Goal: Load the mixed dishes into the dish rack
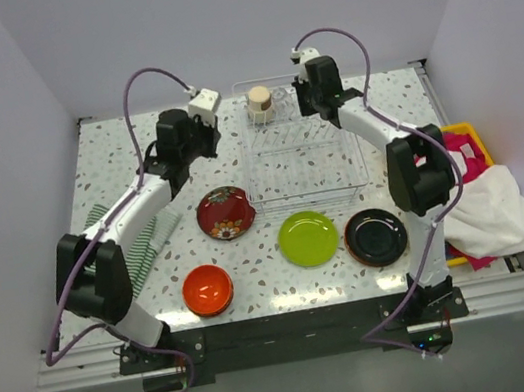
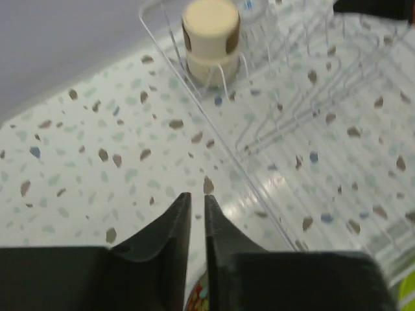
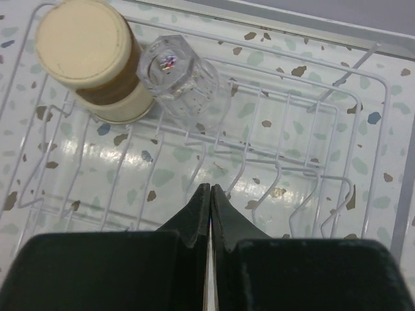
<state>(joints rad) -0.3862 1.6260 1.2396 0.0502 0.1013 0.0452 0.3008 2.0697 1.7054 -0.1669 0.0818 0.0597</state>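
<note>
**A:** The dish rack [image 1: 303, 163] sits at the far middle of the tabletop [image 1: 112, 151], with only cups in it. The dark red bowl [image 1: 224, 213], lime green plate [image 1: 308, 239], black plate [image 1: 376, 237] and orange bowl [image 1: 207, 289] lie in front of it.

**B:** Both hands are empty. The right hand [image 3: 210, 188] is clenched above the rack. The left hand [image 2: 196, 197] is all but clenched, just beside its left edge.

**A:** I'm worried about the beige cup [image 3: 91, 58] and the glass [image 3: 185, 74], side by side in the far corner. A low swing could tip them, or snag a wire and drag the rack.
</note>
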